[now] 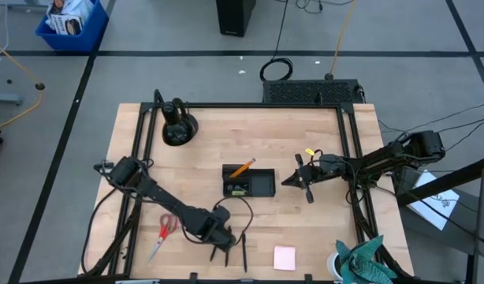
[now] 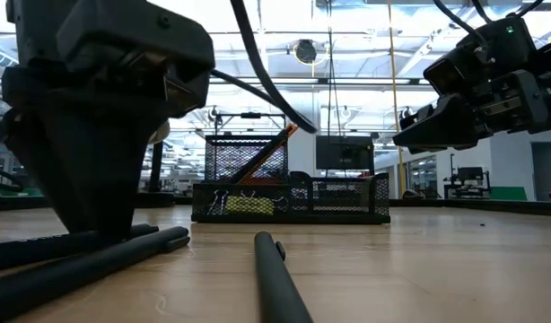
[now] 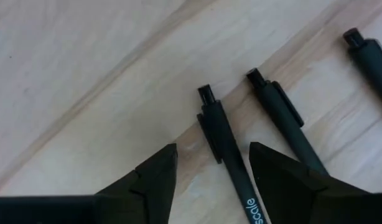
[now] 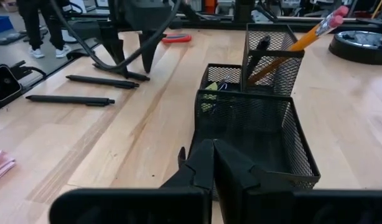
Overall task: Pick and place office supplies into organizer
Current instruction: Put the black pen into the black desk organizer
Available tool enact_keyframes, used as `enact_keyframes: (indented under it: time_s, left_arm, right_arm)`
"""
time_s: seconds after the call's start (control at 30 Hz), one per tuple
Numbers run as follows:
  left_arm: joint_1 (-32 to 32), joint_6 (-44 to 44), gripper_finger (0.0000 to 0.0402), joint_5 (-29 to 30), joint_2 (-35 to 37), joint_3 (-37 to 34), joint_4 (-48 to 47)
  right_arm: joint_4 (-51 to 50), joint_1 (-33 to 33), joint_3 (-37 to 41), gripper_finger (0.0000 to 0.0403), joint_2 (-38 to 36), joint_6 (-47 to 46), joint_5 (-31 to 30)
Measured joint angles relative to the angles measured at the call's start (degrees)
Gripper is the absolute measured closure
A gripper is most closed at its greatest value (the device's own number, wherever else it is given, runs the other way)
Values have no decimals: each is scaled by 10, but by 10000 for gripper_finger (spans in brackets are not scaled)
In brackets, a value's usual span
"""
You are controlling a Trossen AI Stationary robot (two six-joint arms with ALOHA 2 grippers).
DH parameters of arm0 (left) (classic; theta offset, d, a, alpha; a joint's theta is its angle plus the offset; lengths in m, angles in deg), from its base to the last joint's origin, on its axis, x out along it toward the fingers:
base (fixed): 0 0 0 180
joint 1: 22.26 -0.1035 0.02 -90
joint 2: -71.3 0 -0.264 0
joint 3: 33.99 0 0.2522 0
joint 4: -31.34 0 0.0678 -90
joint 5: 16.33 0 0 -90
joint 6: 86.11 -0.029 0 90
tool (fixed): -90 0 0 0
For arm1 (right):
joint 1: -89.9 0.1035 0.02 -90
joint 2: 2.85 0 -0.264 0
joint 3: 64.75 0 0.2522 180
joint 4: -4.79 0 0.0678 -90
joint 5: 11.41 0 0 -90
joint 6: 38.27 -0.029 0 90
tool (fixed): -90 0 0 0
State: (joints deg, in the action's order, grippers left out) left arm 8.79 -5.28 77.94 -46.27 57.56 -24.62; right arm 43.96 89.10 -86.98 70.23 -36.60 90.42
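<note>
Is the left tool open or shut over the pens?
Open. In the left wrist view the left tool has its two fingers apart, straddling one pen lying flat on the table, not yet gripped.

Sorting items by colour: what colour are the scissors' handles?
Red. The scissors show best in the high view, lying on the table near the left arm.

The left arm reached across the table's near side, its wrist bent down, and the left gripper stood low at the tabletop with its two dark fingers parted — a clear gap between the tips. The right arm stretched in from the far right — the right gripper hung above the table, fingers pressed together.
</note>
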Motion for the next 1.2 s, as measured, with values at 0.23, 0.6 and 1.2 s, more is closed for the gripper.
enact_keyframes:
  time_s: [0.23,0.6,1.2]
  left_arm:
    - [-2,-19,243,-20,-25,3,-13]
    - [-2,-32,359,-17,-25,2,3]
    - [-6,-167,374,257,11,41,-32]
  right_arm:
    - [-11,0,0,399,0,-9,1]
    - [-21,0,0,399,0,-10,2]
    - [-18,0,0,399,0,-10,2]
